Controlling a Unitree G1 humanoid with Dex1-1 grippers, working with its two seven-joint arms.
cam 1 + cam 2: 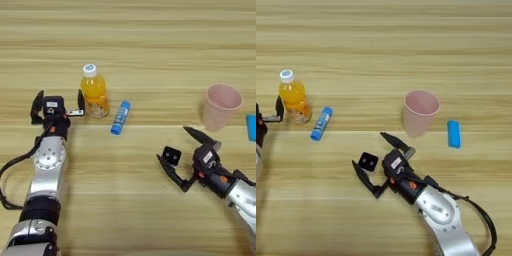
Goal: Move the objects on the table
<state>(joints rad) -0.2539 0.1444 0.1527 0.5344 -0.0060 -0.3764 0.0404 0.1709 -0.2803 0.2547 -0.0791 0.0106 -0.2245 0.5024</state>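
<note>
While I am looking down through the left eye view, the wooden table (150, 45) is filling the whole frame. My left gripper (57, 105) is sitting at the left, its two black fingers spread wide, and the right-hand finger is standing just beside the orange drink bottle (95, 92), which is upright with its white cap on top. A blue-and-white tube (120, 118) is lying flat on a slant just right of the bottle. My right gripper (180, 157) is reaching in from the lower right with its fingers apart, and the small black cube (172, 155) is lying in the gap between them; I cannot tell whether either finger is touching it. The pink cup (222, 106) is standing upright, mouth up, beyond that gripper. A flat blue thing (251, 127) is showing at the right edge.

Through the right eye view, the same scene is sitting further left. The blue thing is showing whole here, a short bar lying just right of the cup. Only one finger of my left gripper is showing, beside the bottle.
</note>
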